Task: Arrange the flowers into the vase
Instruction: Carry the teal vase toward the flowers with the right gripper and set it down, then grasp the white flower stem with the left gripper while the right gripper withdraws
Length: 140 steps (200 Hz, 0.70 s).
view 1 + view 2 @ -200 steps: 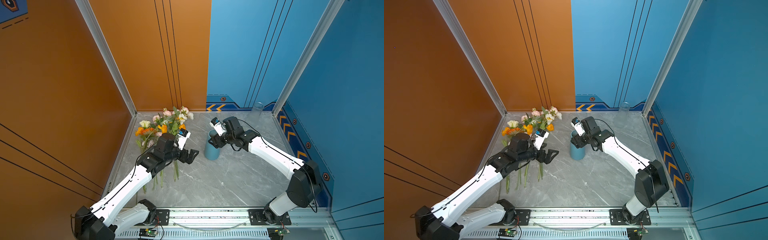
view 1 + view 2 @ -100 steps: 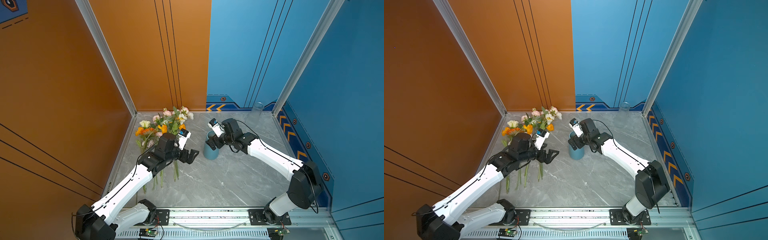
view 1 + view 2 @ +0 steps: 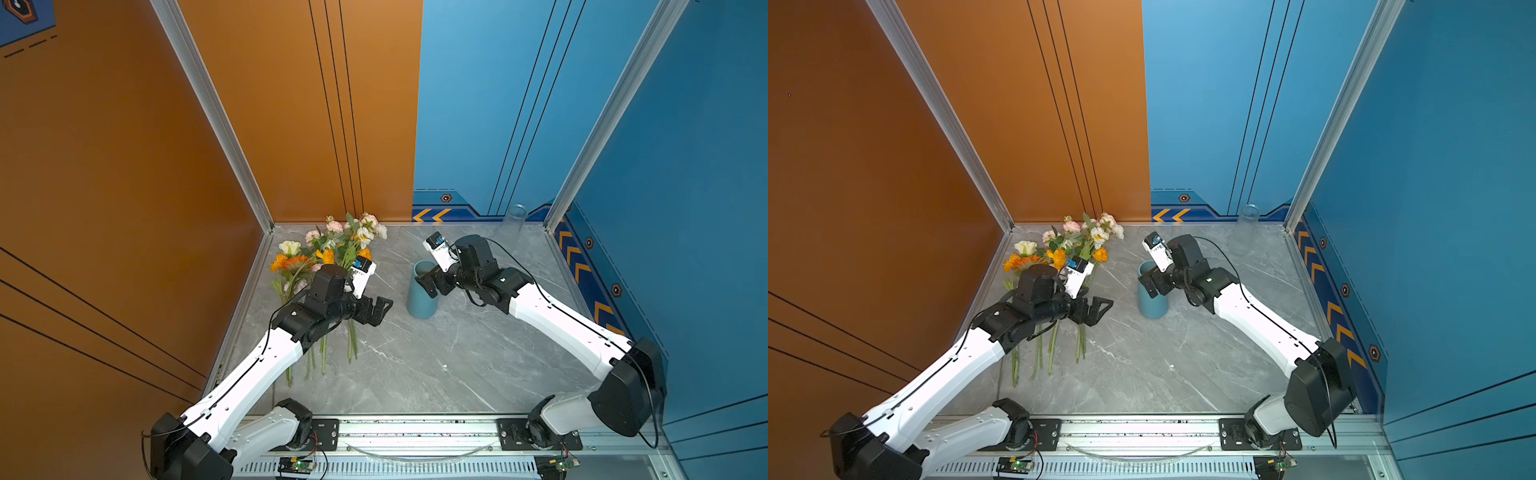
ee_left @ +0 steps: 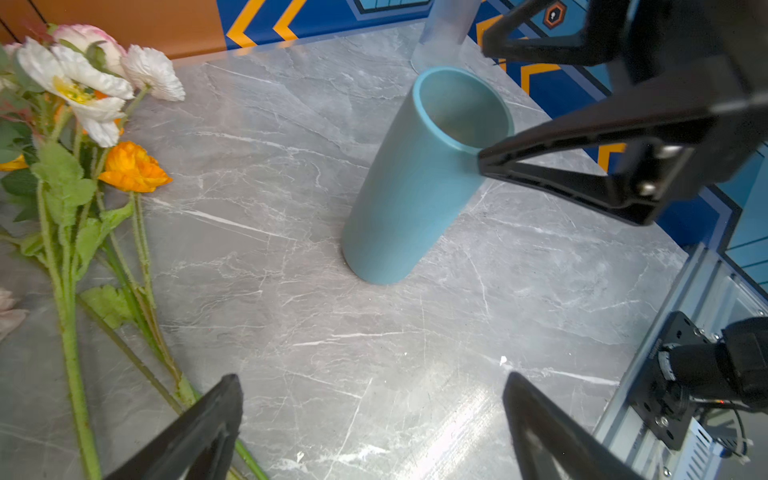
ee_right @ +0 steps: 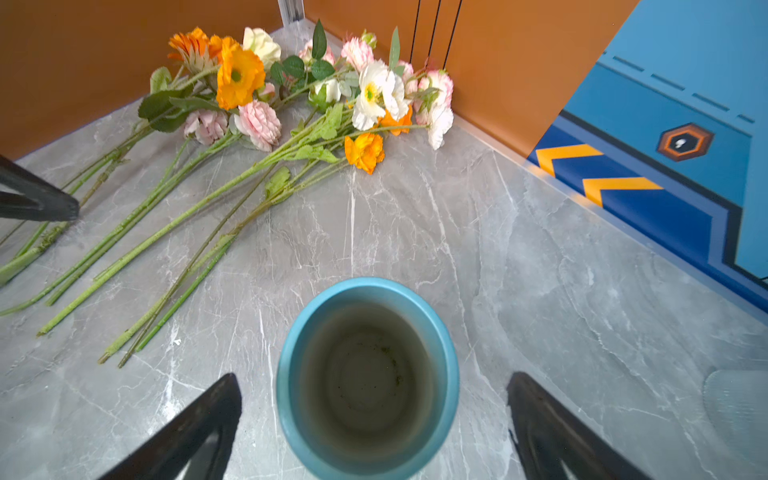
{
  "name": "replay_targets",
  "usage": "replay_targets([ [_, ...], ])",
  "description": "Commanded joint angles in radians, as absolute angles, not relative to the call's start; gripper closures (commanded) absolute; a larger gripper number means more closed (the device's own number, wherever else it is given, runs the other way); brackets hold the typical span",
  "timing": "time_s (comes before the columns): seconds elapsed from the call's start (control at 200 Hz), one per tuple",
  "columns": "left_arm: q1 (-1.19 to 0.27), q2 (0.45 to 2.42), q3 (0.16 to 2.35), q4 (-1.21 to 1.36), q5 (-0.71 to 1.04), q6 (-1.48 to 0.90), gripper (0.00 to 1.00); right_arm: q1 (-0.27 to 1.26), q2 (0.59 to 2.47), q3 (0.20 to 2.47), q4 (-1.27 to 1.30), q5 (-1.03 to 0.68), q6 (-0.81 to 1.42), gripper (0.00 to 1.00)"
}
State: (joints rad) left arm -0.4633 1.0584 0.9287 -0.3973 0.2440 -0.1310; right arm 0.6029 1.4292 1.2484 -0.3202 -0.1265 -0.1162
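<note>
The flowers (image 3: 332,249) (image 3: 1075,245) lie in a loose pile at the back left of the grey table, stems toward the front; blooms are orange, pink, white and cream (image 5: 291,104) (image 4: 83,124). The vase (image 3: 422,295) (image 3: 1152,299) is a blue cylinder, upright mid-table, with nothing in it (image 5: 368,386) (image 4: 407,187). My left gripper (image 3: 380,313) (image 3: 1102,307) (image 4: 372,378) hovers open over the stems' right edge, holding nothing. My right gripper (image 3: 428,282) (image 3: 1152,282) (image 5: 374,376) is open at the vase's mouth, fingers either side with gaps.
A clear glass jar (image 3: 513,220) (image 3: 1248,220) (image 5: 739,411) stands at the back right by the blue wall. Orange and blue walls close in the table on three sides. A metal rail (image 3: 415,432) runs along the front edge.
My right gripper's jaws have spread wider and it has risen slightly over the vase's mouth. The left arm and the flowers have barely moved.
</note>
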Motion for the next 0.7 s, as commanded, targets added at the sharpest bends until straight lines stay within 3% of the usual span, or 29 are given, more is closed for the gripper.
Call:
replay_targets([
  [0.0, -0.432, 1.050, 0.973, -0.431, 0.234, -0.154, 0.02, 0.594, 1.351, 1.283, -0.370, -0.133, -0.120, 0.00],
  [0.13, -0.377, 1.077, 1.014, -0.514, 0.083, -0.184, 0.02, 0.592, 1.287, 1.308, -0.434, -0.135, -0.083, 0.00],
  [0.295, -0.266, 1.196, 1.055, -0.621, -0.030, -0.225, 0.31, 0.693, 1.235, 1.294, -0.497, -0.098, -0.051, 0.00],
  [0.46, -0.225, 1.341, 1.053, -0.621, -0.084, -0.271, 0.59, 0.891, 1.234, 1.192, -0.354, -0.028, 0.059, 0.00],
  [0.696, -0.214, 1.567, 1.085, -0.621, -0.231, -0.289, 0.70, 1.030, 1.313, 1.077, -0.121, -0.029, 0.197, 0.00],
])
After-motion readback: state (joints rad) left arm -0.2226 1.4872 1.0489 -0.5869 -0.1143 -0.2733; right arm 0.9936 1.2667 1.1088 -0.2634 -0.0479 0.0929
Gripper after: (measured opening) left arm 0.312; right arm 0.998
